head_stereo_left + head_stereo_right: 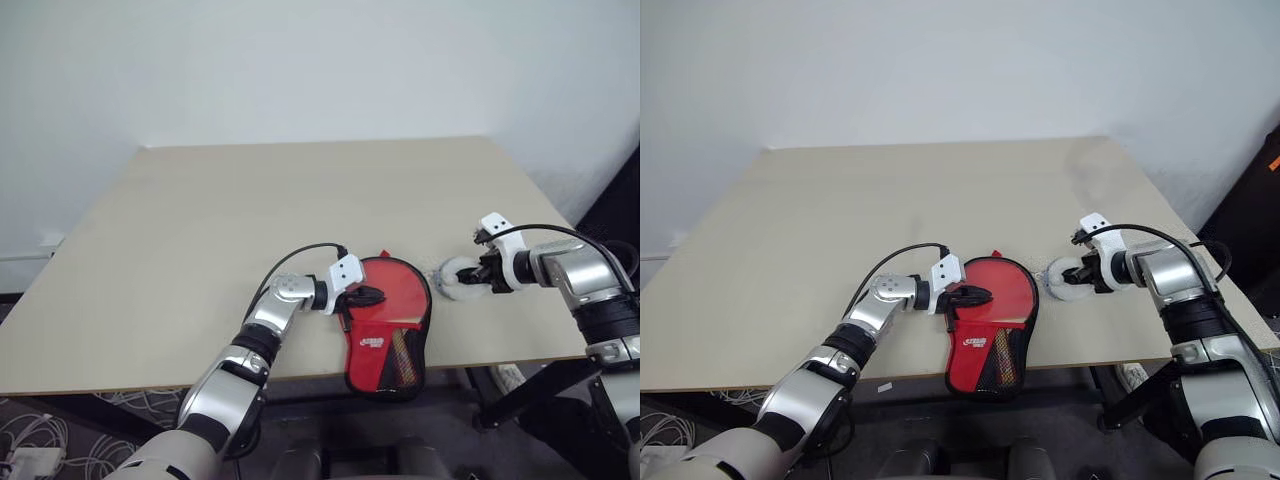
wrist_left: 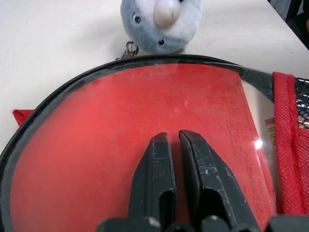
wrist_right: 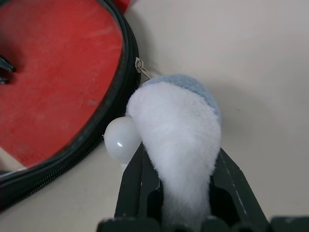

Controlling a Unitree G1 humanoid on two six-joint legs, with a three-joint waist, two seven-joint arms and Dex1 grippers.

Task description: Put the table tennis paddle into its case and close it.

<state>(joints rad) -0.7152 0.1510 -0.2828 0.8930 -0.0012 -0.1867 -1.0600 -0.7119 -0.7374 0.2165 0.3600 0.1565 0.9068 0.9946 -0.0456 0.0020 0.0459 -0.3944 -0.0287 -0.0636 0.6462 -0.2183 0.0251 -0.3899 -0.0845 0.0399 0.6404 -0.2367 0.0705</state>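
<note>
The case (image 1: 395,300), red with a black zip rim and a white logo, lies flat at the table's front edge, its handle end hanging over the edge. A light brown strip shows through the mesh at that end (image 1: 406,355); I cannot tell the table tennis paddle apart from the case. My left gripper (image 2: 173,137) is shut, its tips resting on the case's red face (image 2: 96,145). A white and blue plush charm (image 3: 178,121) hangs by a small chain from the case's zip on the right. My right gripper (image 3: 179,157) is shut on this charm just above the tabletop.
The beige table (image 1: 250,210) stretches wide behind and to the left of the case. A white wall stands behind it. Cables and a white box lie below the table's front left corner.
</note>
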